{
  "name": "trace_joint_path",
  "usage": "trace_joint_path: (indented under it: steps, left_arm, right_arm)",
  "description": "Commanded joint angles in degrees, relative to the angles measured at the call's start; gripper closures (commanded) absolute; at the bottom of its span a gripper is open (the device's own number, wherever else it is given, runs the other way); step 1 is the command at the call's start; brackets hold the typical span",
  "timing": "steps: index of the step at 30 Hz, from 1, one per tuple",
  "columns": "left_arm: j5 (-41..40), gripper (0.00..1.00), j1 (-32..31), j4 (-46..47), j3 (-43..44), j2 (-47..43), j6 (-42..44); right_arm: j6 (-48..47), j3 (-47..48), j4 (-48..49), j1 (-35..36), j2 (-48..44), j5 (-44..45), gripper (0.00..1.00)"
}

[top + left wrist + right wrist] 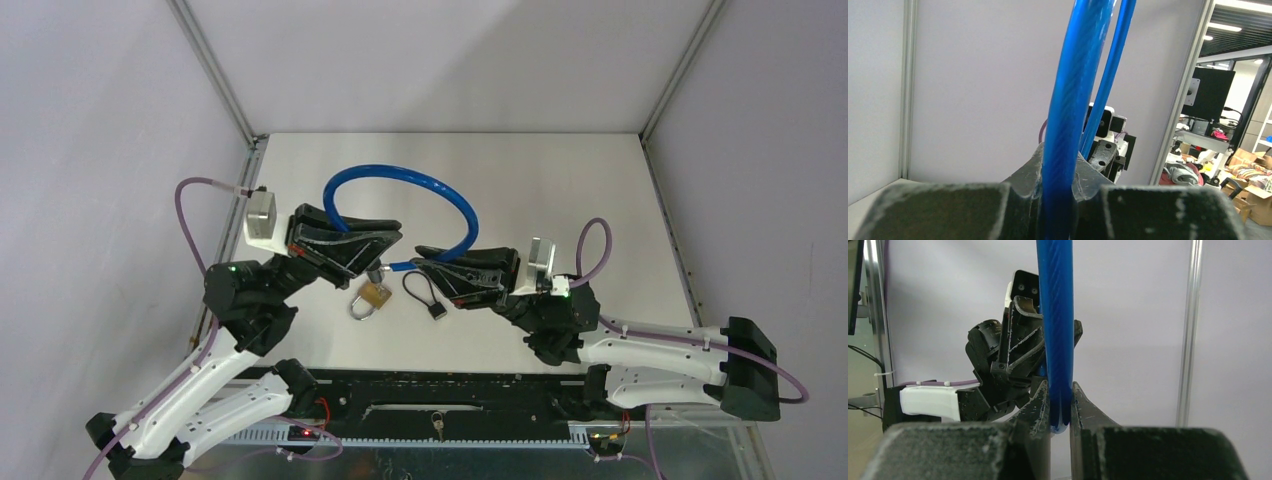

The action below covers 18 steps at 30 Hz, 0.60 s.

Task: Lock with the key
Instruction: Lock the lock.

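Both left gripper (pixel 388 242) and right gripper (pixel 428 257) clamped the blue cable (pixel 400 173); its ends needed squaring up between them.

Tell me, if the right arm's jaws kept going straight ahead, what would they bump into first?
Most likely the left arm's jaws, which face them closely, both clamped on the blue cable. The brass padlock seems to sit off that line, though depth is hard to judge.
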Motion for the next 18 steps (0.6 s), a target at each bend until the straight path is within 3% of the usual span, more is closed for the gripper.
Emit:
trace_joint_path:
  steps: [1,7,12,18]
  left_arm:
    - [-0.7,1.0,-0.4,8.0,0.5,0.1,-3.8]
    - [-0.6,1.0,-0.4,9.8,0.8,0.2,-5.2]
    - [-0.8,1.0,-0.4,9.6,0.7,0.0,-5.2]
    - [0.9,1.0,-0.4,10.9,0.3,1.0,-6.1]
  right_arm:
    - [-1.7,0.3,-10.7,0.0,1.7,-2.2,0.99]
    - [-2.0,-0.5,-11.3,0.0,1.5,-1.9,0.96]
    - [-2.3,-1.0,-12.5,0.1,-0.1,-2.0,0.84]
    - [-2.4,-1.0,-14.3,0.2,-3.3,-1.6,0.76]
